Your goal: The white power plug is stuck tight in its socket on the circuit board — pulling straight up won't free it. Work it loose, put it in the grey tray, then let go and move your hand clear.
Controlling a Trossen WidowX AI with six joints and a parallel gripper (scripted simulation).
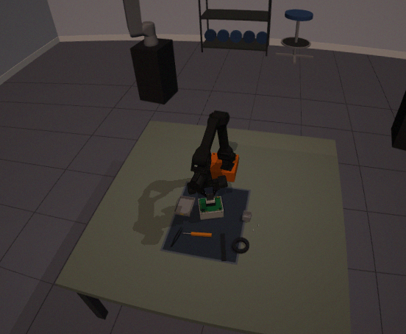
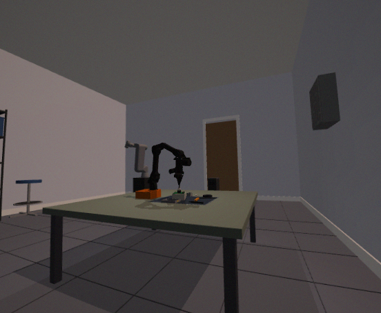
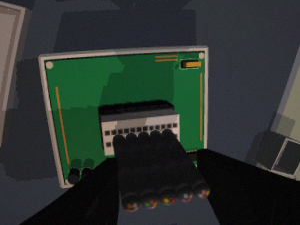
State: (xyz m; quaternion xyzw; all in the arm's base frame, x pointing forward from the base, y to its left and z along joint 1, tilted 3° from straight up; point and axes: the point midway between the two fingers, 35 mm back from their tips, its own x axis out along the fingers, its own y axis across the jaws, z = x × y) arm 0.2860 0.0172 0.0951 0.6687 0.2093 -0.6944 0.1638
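Item: one white power plug [image 1: 210, 201] [image 3: 141, 130], at the circuit board [image 1: 216, 208] [image 3: 85, 89], directly over the black socket [image 3: 136, 107]; whether its lower part remains seated cannot be told. Attached: a bundle of dark wires [image 1: 209, 196] [image 3: 155, 166], rising between the fingers. End effector: one black gripper [image 1: 209, 193] [image 2: 179, 188] [image 3: 157, 163], partly open, its fingers closed upon the plug, by judgement; the contact itself is hidden in the wrist view. Progress: grip taken; the plug not yet clear of the board; loosening apparently in hand. Outstanding: freeing, carrying, placing in the tray, release and withdrawal. Destination: one grey tray [image 1: 185, 206] [image 3: 10, 59], shallow, rimmed, holding no plug, beside the board with a narrow strip of mat [image 1: 231, 221] [image 2: 206, 200] between. Edges: the board's pale housing [image 1: 212, 215] [image 2: 179, 197] [image 3: 44, 116] and the tray's raised rim, both probably to be cleared by a lift before crossing. Open room: above the board, and on the side away from the arm's orange base [image 1: 233, 173] [image 2: 148, 194]. Further out: an orange screwdriver [image 1: 201, 234] [image 2: 197, 199] and a black ring [image 1: 240, 245] [image 2: 207, 196], both off the short route to the tray.
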